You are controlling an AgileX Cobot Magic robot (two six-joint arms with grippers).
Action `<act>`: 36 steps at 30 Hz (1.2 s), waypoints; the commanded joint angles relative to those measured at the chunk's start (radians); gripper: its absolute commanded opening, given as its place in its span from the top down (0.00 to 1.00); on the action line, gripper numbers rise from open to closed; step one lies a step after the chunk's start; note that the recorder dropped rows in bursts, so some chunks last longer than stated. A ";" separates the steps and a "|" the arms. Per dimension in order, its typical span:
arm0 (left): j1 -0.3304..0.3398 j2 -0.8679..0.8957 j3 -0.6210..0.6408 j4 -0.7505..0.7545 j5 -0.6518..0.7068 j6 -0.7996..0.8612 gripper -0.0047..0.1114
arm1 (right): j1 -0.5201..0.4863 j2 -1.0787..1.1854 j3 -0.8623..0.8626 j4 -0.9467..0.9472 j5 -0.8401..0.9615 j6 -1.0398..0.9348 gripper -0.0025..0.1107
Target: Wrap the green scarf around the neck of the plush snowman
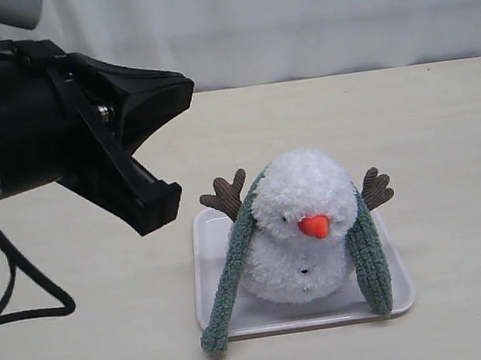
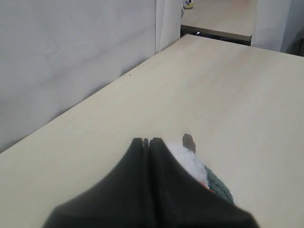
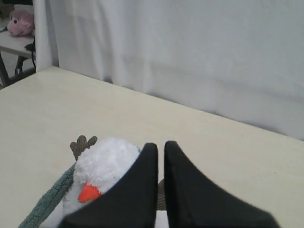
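Note:
The plush snowman point(image 1: 303, 225) sits upright on a white tray point(image 1: 204, 241), orange nose to the front. The green scarf point(image 1: 230, 273) runs behind its head, and both ends hang down in front over the sides; the left end reaches past the tray's edge. My left gripper point(image 1: 161, 209) hovers left of the snowman and above it, shut and empty, not touching. In the left wrist view, the left gripper point(image 2: 146, 140) hides most of the snowman point(image 2: 187, 161). My right gripper point(image 3: 160, 144) is shut but for a thin slit, empty, above the snowman point(image 3: 104, 164). It is outside the exterior view.
A white curtain point(image 1: 308, 14) closes off the table's far edge. A black cable point(image 1: 15, 278) from the left arm loops over the table on the left. A pink plush point(image 3: 20, 22) lies on another table farther away.

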 commanded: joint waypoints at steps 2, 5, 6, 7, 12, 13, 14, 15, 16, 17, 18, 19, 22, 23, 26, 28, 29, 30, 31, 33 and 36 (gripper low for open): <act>-0.003 -0.061 0.003 -0.007 -0.019 -0.005 0.96 | 0.001 -0.107 0.034 -0.006 -0.058 -0.001 0.94; -0.003 -0.101 0.030 -0.007 -0.045 -0.005 0.96 | 0.001 -0.162 0.050 -0.006 -0.074 -0.001 0.94; -0.003 -0.114 0.043 -0.007 -0.059 -0.005 0.96 | 0.001 -0.175 0.054 -0.006 -0.078 -0.001 0.94; -0.003 -0.132 0.063 -0.007 -0.077 -0.005 0.96 | 0.001 -0.190 0.057 -0.006 -0.081 -0.001 0.94; -0.003 -0.225 0.143 -0.007 -0.124 -0.005 0.96 | 0.001 -0.253 0.064 -0.006 -0.081 -0.001 0.94; -0.003 -0.246 0.155 -0.007 -0.124 -0.005 0.96 | 0.001 -0.264 0.064 -0.006 -0.079 -0.001 0.94; -0.003 -0.267 0.166 -0.007 -0.124 -0.005 0.96 | 0.001 -0.275 0.064 -0.006 -0.075 -0.001 0.94; -0.003 -0.284 0.173 -0.007 -0.124 -0.005 0.96 | 0.001 -0.285 0.064 -0.006 -0.075 -0.001 0.94; -0.003 -0.304 0.181 -0.007 -0.118 -0.005 0.96 | 0.001 -0.296 0.064 -0.006 -0.075 -0.001 0.94; -0.003 -0.327 0.187 -0.007 -0.118 -0.005 0.96 | 0.001 -0.306 0.064 -0.006 -0.075 -0.001 0.94; -0.003 -0.349 0.192 -0.007 -0.111 -0.005 0.96 | 0.001 -0.314 0.064 -0.006 -0.072 -0.001 0.94; -0.003 -0.372 0.198 -0.007 -0.102 -0.005 0.96 | 0.001 -0.327 0.064 -0.006 -0.071 0.001 0.94; -0.003 -0.441 0.238 -0.007 -0.102 -0.005 0.96 | 0.001 -0.367 0.064 -0.006 -0.068 0.004 0.94; -0.003 -0.466 0.252 -0.007 -0.102 -0.005 0.96 | 0.001 -0.383 0.064 -0.006 -0.071 0.004 0.94; -0.003 -0.531 0.282 -0.007 -0.102 -0.005 0.96 | 0.001 -0.415 0.084 -0.006 -0.104 0.006 0.94; -0.003 -0.567 0.293 -0.007 -0.098 -0.005 0.96 | 0.001 -0.415 0.098 -0.006 -0.119 0.038 0.94; -0.003 -0.588 0.293 -0.007 -0.083 -0.008 0.96 | 0.001 -0.415 0.098 -0.006 -0.119 0.053 0.94; -0.003 -0.602 0.293 -0.007 -0.069 -0.011 0.96 | 0.001 -0.415 0.098 -0.003 -0.119 0.058 0.94; -0.003 -0.618 0.293 -0.007 -0.053 -0.016 0.96 | 0.001 -0.415 0.098 -0.001 -0.119 0.058 0.94; -0.003 -0.642 0.293 -0.007 -0.026 -0.027 0.96 | 0.001 -0.415 0.098 -0.001 -0.121 0.058 0.94; -0.003 -0.660 0.293 -0.007 0.008 -0.029 0.96 | 0.001 -0.415 0.098 -0.001 -0.119 0.058 0.94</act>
